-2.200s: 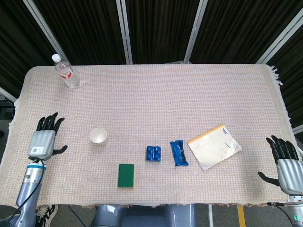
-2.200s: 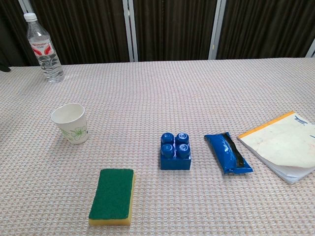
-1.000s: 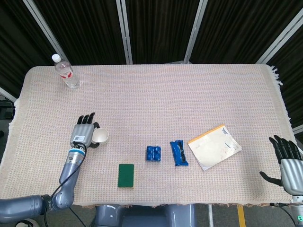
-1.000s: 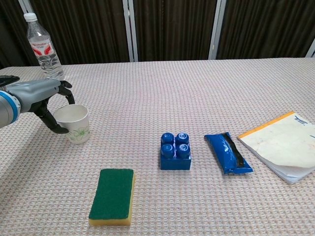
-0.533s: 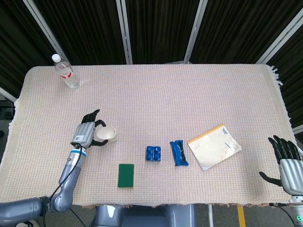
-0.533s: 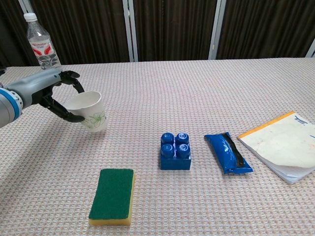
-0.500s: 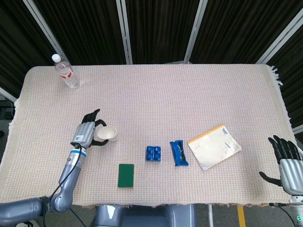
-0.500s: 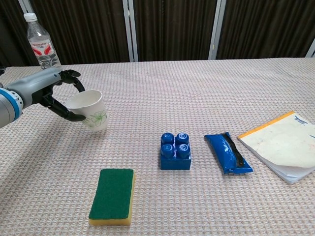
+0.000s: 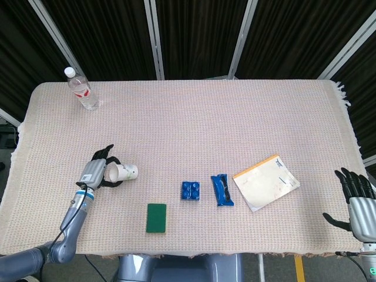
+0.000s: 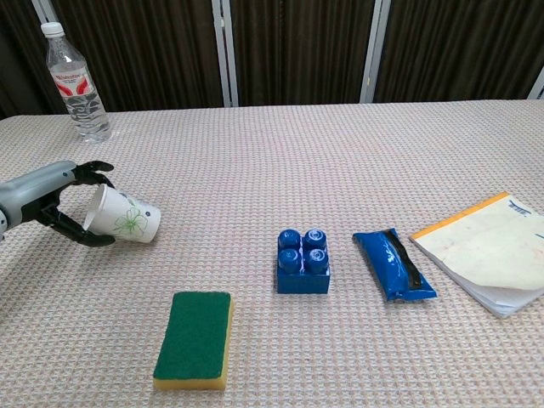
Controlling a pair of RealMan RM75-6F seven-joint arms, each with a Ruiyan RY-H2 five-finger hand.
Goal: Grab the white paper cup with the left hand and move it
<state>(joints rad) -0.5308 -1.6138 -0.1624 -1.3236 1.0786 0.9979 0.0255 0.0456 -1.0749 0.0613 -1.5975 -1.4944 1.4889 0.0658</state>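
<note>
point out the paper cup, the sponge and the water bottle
paper cup point(image 10: 126, 223), chest view, on its side wall
sponge point(image 10: 195, 335), chest view, on its green top
water bottle point(image 9: 86, 94), head view, on its body

The setting is a robotics test lab or demonstration bay. A table covered with a beige woven cloth point(image 9: 194, 111) stands before black pleated curtains point(image 9: 194, 35) framed by grey metal struts point(image 9: 154, 38). Unrelated test objects are laid out apart: a clear plastic water bottle point(image 9: 81, 89), a blue stud-topped building brick point(image 10: 303, 261), a green-and-yellow sponge point(image 10: 195, 339), and a white notepad with a yellow edge point(image 9: 266, 182).
</note>
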